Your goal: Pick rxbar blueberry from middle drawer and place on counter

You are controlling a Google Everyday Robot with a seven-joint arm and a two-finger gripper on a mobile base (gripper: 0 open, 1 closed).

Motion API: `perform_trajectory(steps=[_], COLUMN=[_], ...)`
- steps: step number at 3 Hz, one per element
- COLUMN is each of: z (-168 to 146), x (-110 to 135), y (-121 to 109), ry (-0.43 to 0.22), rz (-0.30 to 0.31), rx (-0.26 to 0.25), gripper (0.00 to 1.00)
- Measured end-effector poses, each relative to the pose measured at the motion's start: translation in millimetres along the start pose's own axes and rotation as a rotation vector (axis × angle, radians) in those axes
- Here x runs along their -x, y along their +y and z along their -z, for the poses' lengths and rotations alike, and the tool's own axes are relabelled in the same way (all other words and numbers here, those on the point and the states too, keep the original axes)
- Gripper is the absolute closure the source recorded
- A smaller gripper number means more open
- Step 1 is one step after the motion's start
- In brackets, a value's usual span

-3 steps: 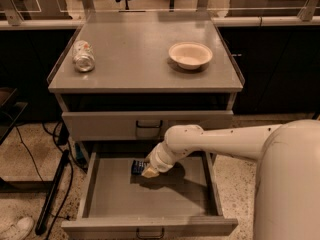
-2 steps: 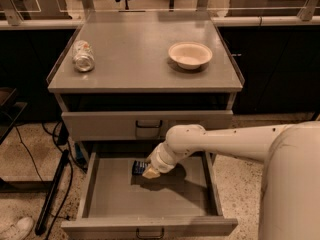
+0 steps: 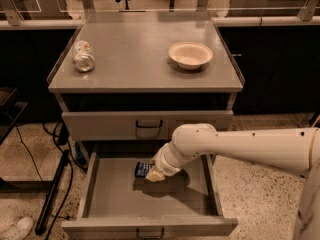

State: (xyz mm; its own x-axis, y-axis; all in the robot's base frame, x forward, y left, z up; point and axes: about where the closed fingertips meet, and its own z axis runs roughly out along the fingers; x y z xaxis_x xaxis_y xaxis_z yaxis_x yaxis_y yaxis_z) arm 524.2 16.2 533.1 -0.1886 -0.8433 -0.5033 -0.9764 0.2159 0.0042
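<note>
The middle drawer [image 3: 112, 196] is pulled open below the counter [image 3: 135, 59]. The rxbar blueberry [image 3: 143, 169], a small dark bar with pale lettering, is held in my gripper just above the drawer floor near the back middle. My gripper [image 3: 154, 174] is down inside the drawer, closed on the bar's right end; my white arm reaches in from the right and covers part of the bar.
A silvery can [image 3: 83, 56] lies on its side at the counter's left. A round cream bowl [image 3: 190, 54] stands at the counter's right. The top drawer [image 3: 149, 125] above is shut. Cables and a dark stand are on the floor to the left.
</note>
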Motion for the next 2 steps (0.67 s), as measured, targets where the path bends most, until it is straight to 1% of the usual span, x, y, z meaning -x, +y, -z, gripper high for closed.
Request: perform_trajectory(steps=[1, 2], z=[7.3, 39.7], x=[11.1, 30.8], y=[1.0, 8.1], ry=[-0.030, -0.037], rz=[0.013, 0.057], rx=[-0.004, -0.047], gripper=[1.00, 1.00])
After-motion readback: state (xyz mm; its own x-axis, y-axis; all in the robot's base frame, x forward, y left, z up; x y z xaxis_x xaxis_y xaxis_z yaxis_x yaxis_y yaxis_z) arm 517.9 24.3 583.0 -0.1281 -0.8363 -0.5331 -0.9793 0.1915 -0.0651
